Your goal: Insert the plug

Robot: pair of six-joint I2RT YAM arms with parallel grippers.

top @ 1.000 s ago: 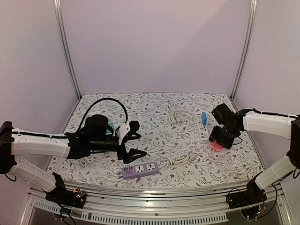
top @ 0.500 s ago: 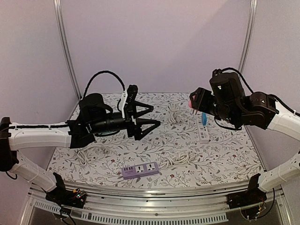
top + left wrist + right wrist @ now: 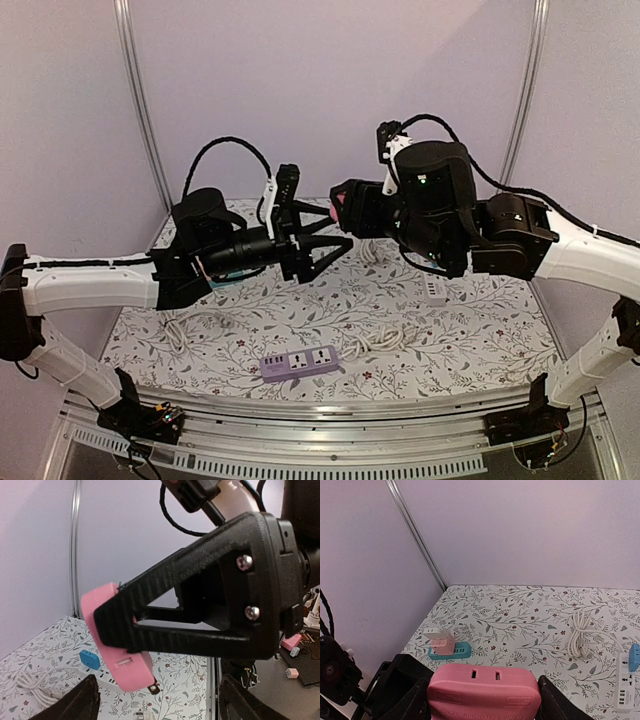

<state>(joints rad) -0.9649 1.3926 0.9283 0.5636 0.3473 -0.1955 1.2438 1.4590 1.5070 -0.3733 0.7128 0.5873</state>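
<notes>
right gripper (image 3: pixel 342 207) tight around pink plug (image 3: pixel 484 687), left gripper (image 3: pixel 341 227) wide apart just beside it, purple power strip (image 3: pixel 299 361) below

Place: a robotics lab test cell.
Walls: plain pale panels (image 3: pixel 330 90) behind the left pincer (image 3: pixel 335 230) and right pincer (image 3: pixel 342 200), joined by bare metal posts (image 3: pixel 140 110).
Work surface: floral cloth (image 3: pixel 480 340) well below both pincers.
Frame: slotted aluminium rail (image 3: pixel 330 445) at the near edge.
Props: purple power strip (image 3: pixel 299 362) and white power strip (image 3: pixel 433 288) below the pincers.
Outside: dark bench (image 3: pixel 305 665) with small loose parts, past the right pincer.
</notes>
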